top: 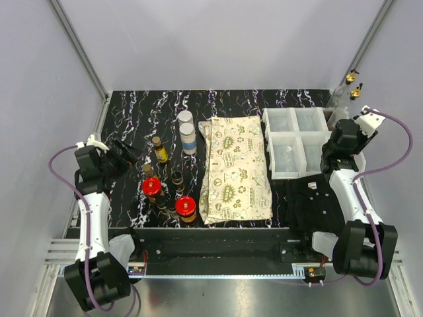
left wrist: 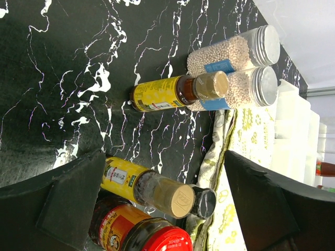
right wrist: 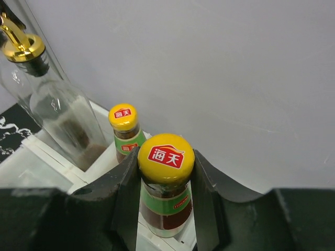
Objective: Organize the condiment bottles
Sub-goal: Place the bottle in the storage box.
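Note:
My right gripper (right wrist: pixel 166 175) is shut on the neck of a yellow-capped sauce bottle (right wrist: pixel 165 157), upright over the white bin (right wrist: pixel 47 152) at the far right (top: pixel 344 140). A second yellow-capped bottle (right wrist: pixel 124 130) stands in the bin behind it. My left gripper (left wrist: pixel 167 204) hangs open at the left (top: pixel 125 153), holding nothing. Between its fingers lie a gold-capped yellow-label bottle (left wrist: pixel 146 185), a red-lidded jar (left wrist: pixel 141 232) and a black cap (left wrist: pixel 204 203). Beyond stand another gold-capped bottle (left wrist: pixel 178 93) and two silver-lidded jars of white grains (left wrist: pixel 246 86).
White compartment bins (top: pixel 297 139) stand at the back right. A cream patterned cloth (top: pixel 234 168) lies in the middle, with a black cloth (top: pixel 317 198) to its right. Two clear glass bottles with gold pourers (top: pixel 353 86) stand by the right wall. The loose bottles cluster left of the cloth (top: pixel 165 185).

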Controlling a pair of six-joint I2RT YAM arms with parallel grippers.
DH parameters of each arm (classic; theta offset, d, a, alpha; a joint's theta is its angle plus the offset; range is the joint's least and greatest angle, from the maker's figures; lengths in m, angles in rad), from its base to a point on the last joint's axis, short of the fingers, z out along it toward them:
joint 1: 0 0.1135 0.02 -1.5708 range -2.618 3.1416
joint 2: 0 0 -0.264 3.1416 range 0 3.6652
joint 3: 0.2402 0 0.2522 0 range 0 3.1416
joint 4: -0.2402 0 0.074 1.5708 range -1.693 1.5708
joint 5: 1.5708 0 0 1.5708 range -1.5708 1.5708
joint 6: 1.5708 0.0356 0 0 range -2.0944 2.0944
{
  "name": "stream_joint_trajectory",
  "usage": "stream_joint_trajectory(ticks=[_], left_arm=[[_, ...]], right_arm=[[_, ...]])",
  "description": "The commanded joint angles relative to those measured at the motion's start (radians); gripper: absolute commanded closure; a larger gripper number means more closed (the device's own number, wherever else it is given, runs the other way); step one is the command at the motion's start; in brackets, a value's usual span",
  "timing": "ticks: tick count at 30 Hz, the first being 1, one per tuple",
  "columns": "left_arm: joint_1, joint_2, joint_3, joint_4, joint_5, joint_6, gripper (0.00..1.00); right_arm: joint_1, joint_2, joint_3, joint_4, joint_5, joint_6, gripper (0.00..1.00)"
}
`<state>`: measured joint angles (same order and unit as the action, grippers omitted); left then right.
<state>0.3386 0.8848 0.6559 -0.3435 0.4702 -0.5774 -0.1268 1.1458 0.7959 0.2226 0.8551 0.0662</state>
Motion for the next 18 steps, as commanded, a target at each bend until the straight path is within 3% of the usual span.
stream_joint_trajectory(ticks=[1, 18], left_arm=[[0.004, 0.000, 0.008, 0.037, -0.025, 0.002, 0.01], [0.002, 0.028, 0.017, 0.038, -0.021, 0.001, 0.01]], right_arm=[[-0.007, 0.000, -0.006, 0.268, 0.038, -0.043, 1.00], [-0.065, 0.104, -0.058, 0.414, -0.002, -0.040, 1.00]])
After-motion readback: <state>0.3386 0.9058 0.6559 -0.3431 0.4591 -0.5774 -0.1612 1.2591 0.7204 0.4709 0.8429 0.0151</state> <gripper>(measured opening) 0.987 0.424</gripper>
